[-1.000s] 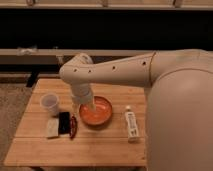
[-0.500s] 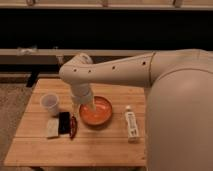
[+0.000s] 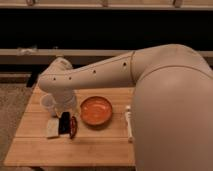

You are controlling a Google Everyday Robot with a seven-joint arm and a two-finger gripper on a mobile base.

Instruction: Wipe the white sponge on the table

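The white sponge (image 3: 52, 128) lies flat on the left part of the table (image 3: 80, 150), right up against a black object. My gripper (image 3: 66, 111) hangs at the lower end of the pale arm, just right of and above the sponge and over the black rectangular object (image 3: 64, 123). It holds nothing and its jaws stand open. The arm's bulk hides most of the fingers.
A white cup (image 3: 48, 102) stands behind the sponge, partly covered by the arm. An orange bowl (image 3: 96, 111) sits mid-table, a small red item (image 3: 73, 127) lies beside the black object, and a white bottle (image 3: 128, 122) lies to the right. My large body fills the right side.
The arm has swung left, from above the orange bowl to above the black object beside the sponge. The things on the table have not moved.
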